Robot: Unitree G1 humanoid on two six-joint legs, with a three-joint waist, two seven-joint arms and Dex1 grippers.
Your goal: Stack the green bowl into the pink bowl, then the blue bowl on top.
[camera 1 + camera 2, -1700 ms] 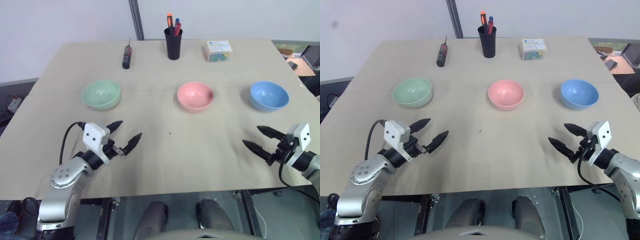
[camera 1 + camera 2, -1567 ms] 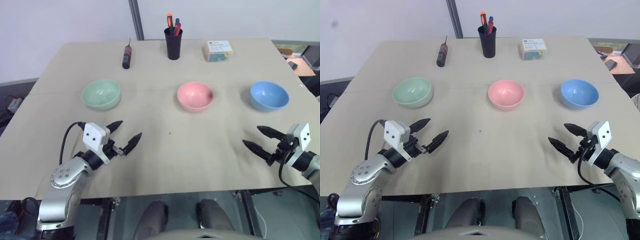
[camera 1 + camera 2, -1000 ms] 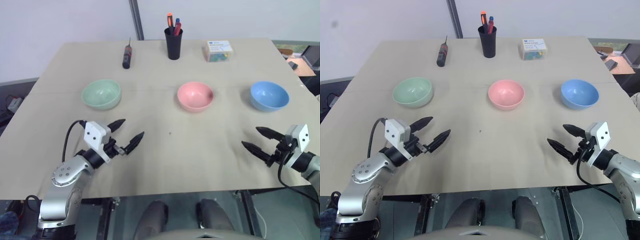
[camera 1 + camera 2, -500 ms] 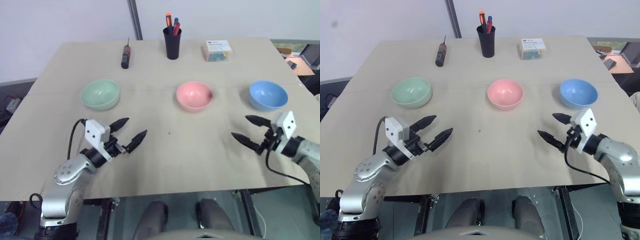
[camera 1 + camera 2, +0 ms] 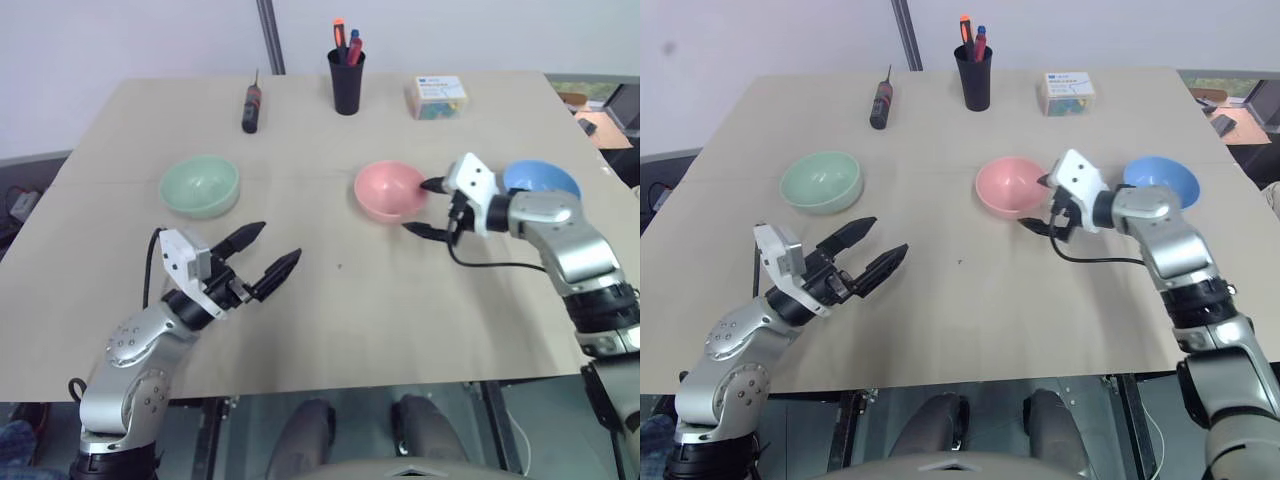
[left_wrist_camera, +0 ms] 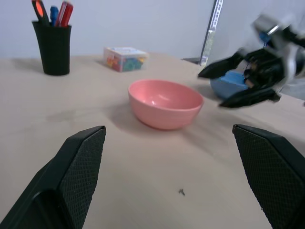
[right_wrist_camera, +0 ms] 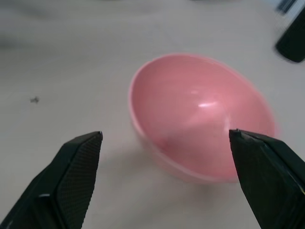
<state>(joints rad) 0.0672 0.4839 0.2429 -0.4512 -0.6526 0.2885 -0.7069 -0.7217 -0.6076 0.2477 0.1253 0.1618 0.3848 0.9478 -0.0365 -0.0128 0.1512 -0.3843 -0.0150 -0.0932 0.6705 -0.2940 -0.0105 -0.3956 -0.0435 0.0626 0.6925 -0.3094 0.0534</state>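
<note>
Bowls are set in a row across the bench (image 5: 330, 330) — the green bowl (image 5: 199, 185) at nine o'clock, the pink bowl (image 5: 388, 189) at the centre, the blue bowl (image 5: 550, 179) at three o'clock, all empty and unstacked. The right gripper (image 5: 427, 208) is held just beside the pink bowl's three o'clock rim, fingers spread wide and grasping nothing. The left gripper (image 5: 268, 252) is poised at six o'clock of the green bowl, fingers likewise released. The green bowl is judged nearer the left arm — it lies toward eleven o'clock of those fingers.
</note>
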